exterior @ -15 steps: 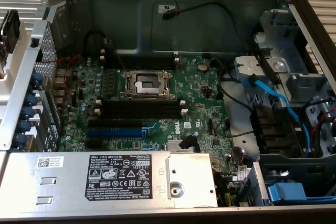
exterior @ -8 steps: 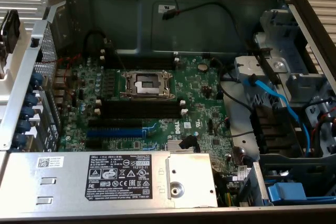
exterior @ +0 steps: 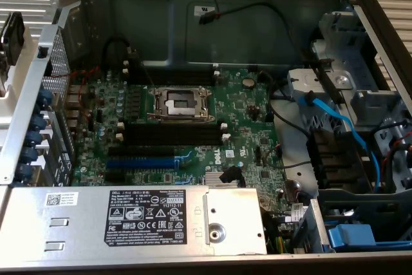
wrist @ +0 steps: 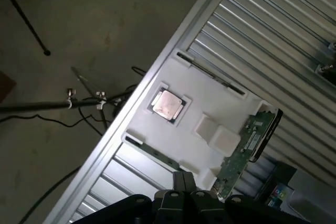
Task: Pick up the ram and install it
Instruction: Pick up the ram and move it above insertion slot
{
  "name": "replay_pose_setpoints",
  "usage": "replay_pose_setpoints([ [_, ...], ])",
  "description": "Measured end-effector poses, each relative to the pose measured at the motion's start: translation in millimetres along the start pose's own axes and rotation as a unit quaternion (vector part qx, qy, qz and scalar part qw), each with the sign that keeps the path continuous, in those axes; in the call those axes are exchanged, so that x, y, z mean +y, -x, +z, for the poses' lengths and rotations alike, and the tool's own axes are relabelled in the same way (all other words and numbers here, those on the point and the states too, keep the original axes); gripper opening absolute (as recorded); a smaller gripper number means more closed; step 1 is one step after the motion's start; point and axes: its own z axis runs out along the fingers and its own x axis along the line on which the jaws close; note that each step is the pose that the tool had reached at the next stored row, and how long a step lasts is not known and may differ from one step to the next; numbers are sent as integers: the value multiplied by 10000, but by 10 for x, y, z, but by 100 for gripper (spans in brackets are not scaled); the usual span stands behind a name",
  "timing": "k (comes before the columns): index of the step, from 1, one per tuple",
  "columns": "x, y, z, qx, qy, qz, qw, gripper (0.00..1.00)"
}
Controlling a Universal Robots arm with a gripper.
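Observation:
In the wrist view my gripper is shut with nothing between its fingers, hovering above a white tray on a ribbed metal table. The ram looks like a thin dark stick standing on edge in a groove along one side of the tray. A similar dark stick sits in the groove on the tray's other side, closer to my fingertips. In the exterior view the motherboard lies in the open computer case, with empty black slots with white end clips beside the CPU socket.
The tray also holds a CPU chip and a green circuit board with a black drive. In the case are a blue slot, the grey power supply, blue cables and drive cages on the exterior view's right. Floor and tripod legs lie beyond the table edge.

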Motion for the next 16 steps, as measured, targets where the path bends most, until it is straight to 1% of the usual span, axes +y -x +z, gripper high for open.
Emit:
replay_pose_setpoints([
  [2, 0, 0, 0, 1, 6, -183, 9998, 10],
  [4, 0, 0, 0, 2, 11, -365, 9993, 10],
  [6, 0, 0, 0, 2, 17, -550, 9985, 10],
  [8, 0, 0, 0, 4, 23, -732, 9973, 10],
  [10, 0, 0, 0, 5, 28, -911, 9958, 10],
  [12, 0, 0, 0, 5, 34, -1093, 9940, 10],
  [14, 0, 0, 0, 6, 39, -1272, 9919, 10],
  [16, 0, 0, 0, 7, 45, -1449, 9894, 10],
])
